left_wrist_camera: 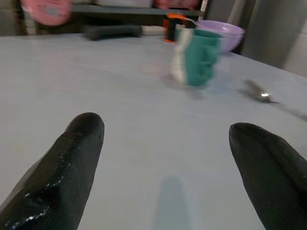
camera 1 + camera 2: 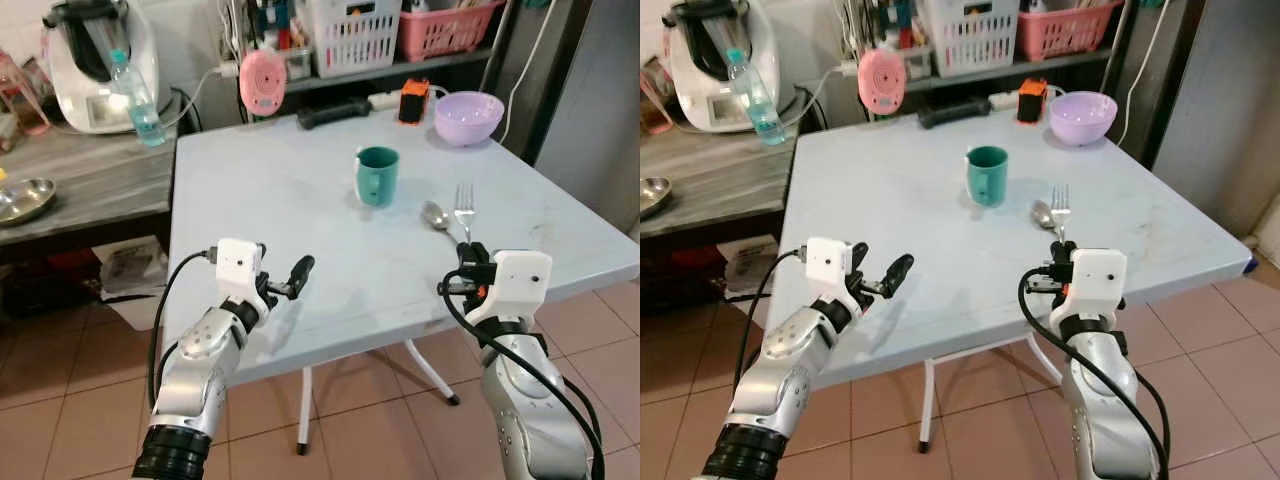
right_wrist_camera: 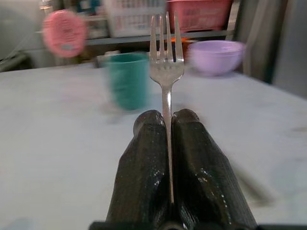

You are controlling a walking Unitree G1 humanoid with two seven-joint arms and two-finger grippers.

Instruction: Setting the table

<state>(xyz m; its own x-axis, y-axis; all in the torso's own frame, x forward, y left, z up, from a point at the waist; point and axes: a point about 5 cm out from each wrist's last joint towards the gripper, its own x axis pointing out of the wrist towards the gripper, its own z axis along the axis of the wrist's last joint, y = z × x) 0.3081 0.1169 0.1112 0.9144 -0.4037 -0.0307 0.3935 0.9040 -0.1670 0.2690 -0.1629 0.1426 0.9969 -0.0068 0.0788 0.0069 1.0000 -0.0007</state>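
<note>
Right gripper (image 3: 165, 125) pinches the fork (image 3: 165, 72) by its handle, tines pointing ahead toward the green cup (image 2: 377, 175), spoon (image 2: 436, 217) just beside; left gripper (image 2: 297, 272) spread, empty; next likely: lay fork flat by spoon.

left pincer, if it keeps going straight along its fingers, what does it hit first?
Probably the teal cup. The left pincer is open and low over bare table, and the cup sits slightly right of its line, so a miss is possible. The purple bowl stands behind it. Depth is unclear.
</note>
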